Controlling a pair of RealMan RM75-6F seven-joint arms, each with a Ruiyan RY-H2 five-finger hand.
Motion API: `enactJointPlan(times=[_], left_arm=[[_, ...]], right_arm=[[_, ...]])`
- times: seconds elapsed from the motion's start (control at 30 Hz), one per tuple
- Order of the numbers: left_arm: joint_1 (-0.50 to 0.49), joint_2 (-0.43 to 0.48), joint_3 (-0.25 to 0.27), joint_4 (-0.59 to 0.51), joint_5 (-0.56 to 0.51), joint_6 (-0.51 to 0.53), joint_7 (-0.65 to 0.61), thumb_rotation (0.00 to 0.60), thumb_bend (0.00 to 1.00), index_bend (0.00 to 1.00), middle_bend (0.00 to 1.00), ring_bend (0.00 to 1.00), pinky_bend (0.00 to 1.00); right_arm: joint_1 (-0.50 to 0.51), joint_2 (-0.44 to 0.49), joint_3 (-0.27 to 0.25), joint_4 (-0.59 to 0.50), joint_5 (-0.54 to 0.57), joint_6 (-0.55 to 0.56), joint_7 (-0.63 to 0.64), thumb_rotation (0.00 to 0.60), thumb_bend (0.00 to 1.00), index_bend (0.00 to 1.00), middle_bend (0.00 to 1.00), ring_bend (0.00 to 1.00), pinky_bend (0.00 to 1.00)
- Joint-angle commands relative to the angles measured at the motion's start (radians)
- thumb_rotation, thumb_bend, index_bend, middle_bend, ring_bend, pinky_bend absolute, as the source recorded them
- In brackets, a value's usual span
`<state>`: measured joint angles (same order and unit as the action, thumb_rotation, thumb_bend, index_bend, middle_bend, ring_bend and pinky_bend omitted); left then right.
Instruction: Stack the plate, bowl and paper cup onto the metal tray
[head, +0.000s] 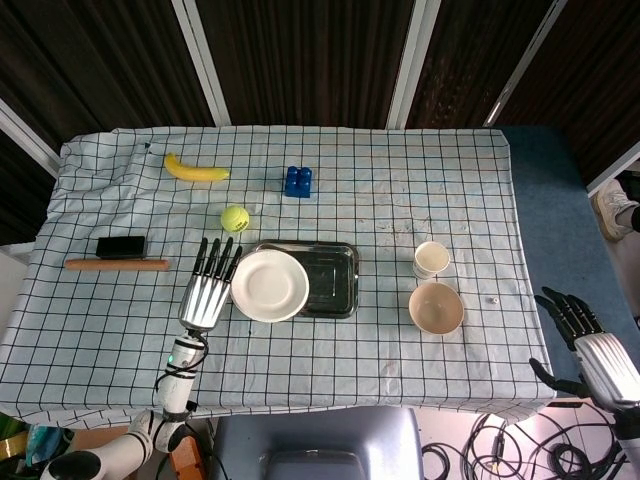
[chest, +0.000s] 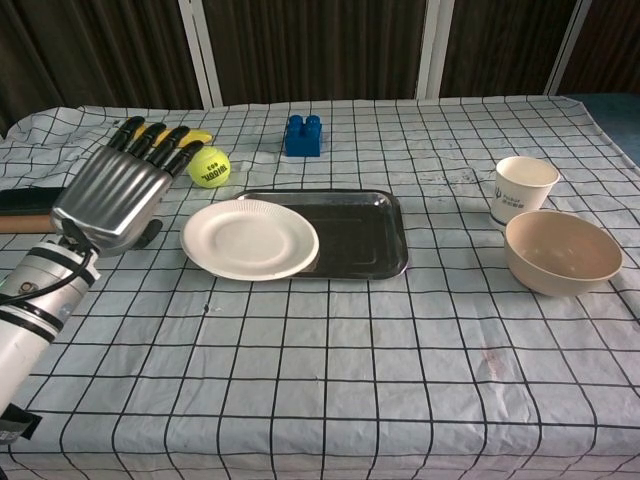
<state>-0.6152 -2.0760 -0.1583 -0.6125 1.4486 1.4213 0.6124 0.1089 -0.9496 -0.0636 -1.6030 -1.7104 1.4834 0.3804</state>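
Observation:
A white plate (head: 270, 285) (chest: 250, 239) lies half on the left part of the metal tray (head: 332, 279) (chest: 362, 232), its left side overhanging the cloth. My left hand (head: 207, 286) (chest: 118, 192) hovers just left of the plate with fingers straight and apart, holding nothing. The beige bowl (head: 436, 308) (chest: 562, 252) sits on the cloth to the right, and the paper cup (head: 431, 259) (chest: 523, 190) stands upright just behind it. My right hand (head: 587, 338) hangs off the table's right edge, fingers spread, empty.
A tennis ball (head: 235, 217) (chest: 209, 166) lies just behind my left hand. Farther back are a banana (head: 195, 170) and a blue block (head: 298, 181) (chest: 304, 136). A black box (head: 120, 246) and a wooden stick (head: 116, 264) lie at the left.

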Motion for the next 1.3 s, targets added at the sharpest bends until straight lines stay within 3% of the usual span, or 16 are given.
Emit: enactJointPlan(times=[0.03,0.3,0.5,0.6,0.7,0.87,1.03,1.13,1.17,1.3], left_arm=[[0.071,0.096,0.001,-0.135,-0.004,0.077,-0.009,0.6,0.33,0.0,0.0,0.0,0.0],[0.271,0.372,0.051,-0.461,-0.017,0.198,-0.175,0.6,0.33,0.0,0.0,0.0,0.0],[0.383,0.514,0.112,-0.585,-0.028,0.212,-0.293,0.6,0.33,0.0,0.0,0.0,0.0],[0.415,0.553,0.129,-0.637,-0.019,0.21,-0.422,0.6,0.3,0.0,0.0,0.0,0.0],[0.437,0.578,0.144,-0.646,0.02,0.23,-0.531,0.6,0.29,0.0,0.0,0.0,0.0],[0.463,0.578,0.141,-0.61,0.038,0.256,-0.575,0.6,0.29,0.0,0.0,0.0,0.0],[0.471,0.587,0.134,-0.613,0.039,0.259,-0.59,0.6,0.29,0.0,0.0,0.0,0.0],[0.487,0.597,0.122,-0.619,0.039,0.282,-0.602,0.6,0.29,0.0,0.0,0.0,0.0],[0.496,0.605,0.121,-0.62,0.042,0.295,-0.609,0.6,0.29,0.0,0.0,0.0,0.0],[0.512,0.614,0.111,-0.618,0.041,0.306,-0.607,0.6,0.3,0.0,0.0,0.0,0.0]], right_arm=[[0.002,-0.011,-0.007,0.004,-0.023,0.003,-0.018,0.6,0.28,0.0,0.0,0.0,0.0],[0.025,-0.106,-0.005,0.013,-0.081,-0.011,-0.137,0.6,0.28,0.0,0.0,0.0,0.0],[0.101,-0.231,0.044,-0.027,-0.099,-0.098,-0.311,0.6,0.28,0.01,0.0,0.0,0.0],[0.146,-0.315,0.084,-0.036,-0.077,-0.157,-0.413,0.6,0.28,0.1,0.0,0.0,0.0],[0.204,-0.433,0.141,-0.026,-0.01,-0.236,-0.515,0.6,0.28,0.19,0.0,0.0,0.0],[0.318,-0.623,0.23,0.037,0.137,-0.389,-0.634,0.6,0.3,0.23,0.0,0.0,0.0],[0.362,-0.703,0.264,0.076,0.188,-0.422,-0.694,0.6,0.33,0.25,0.0,0.0,0.0],[0.439,-0.846,0.295,0.158,0.246,-0.481,-0.773,0.6,0.35,0.24,0.0,0.0,0.0],[0.481,-0.903,0.307,0.199,0.271,-0.521,-0.808,0.6,0.38,0.24,0.0,0.0,0.0],[0.552,-0.981,0.317,0.255,0.288,-0.559,-0.871,0.6,0.62,0.25,0.0,0.0,0.0]])
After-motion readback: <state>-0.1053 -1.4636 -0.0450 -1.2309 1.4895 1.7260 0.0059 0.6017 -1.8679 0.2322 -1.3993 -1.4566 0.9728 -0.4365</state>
